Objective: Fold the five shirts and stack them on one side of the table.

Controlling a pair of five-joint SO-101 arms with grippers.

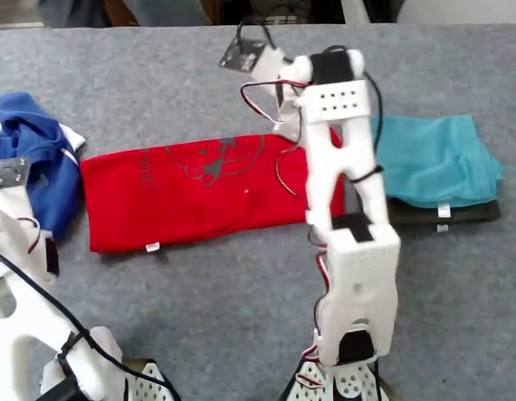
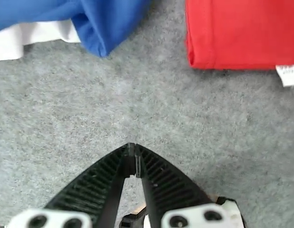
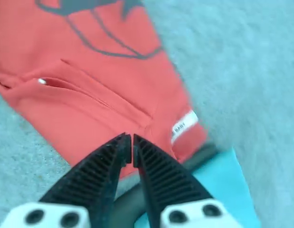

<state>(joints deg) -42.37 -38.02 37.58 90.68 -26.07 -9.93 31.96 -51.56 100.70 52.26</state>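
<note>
A red shirt (image 1: 191, 196) with a dark print lies folded into a long strip across the middle of the table. My right gripper (image 3: 129, 140) is shut, holding nothing, above the strip's right end (image 3: 90, 95) near its white label (image 3: 184, 126). Just right of there a folded teal shirt (image 1: 437, 159) rests on a folded black shirt (image 1: 446, 211). At the left edge a crumpled blue shirt (image 1: 32, 150) lies on a white one (image 2: 28, 40). My left gripper (image 2: 132, 152) is shut over bare table, short of the blue shirt (image 2: 104, 19) and the red strip's left end (image 2: 242, 33).
The grey felt table (image 1: 241, 317) is bare in front of the red shirt, between the two arm bases. The right arm (image 1: 350, 209) reaches over the red shirt's right end. People sit beyond the far table edge.
</note>
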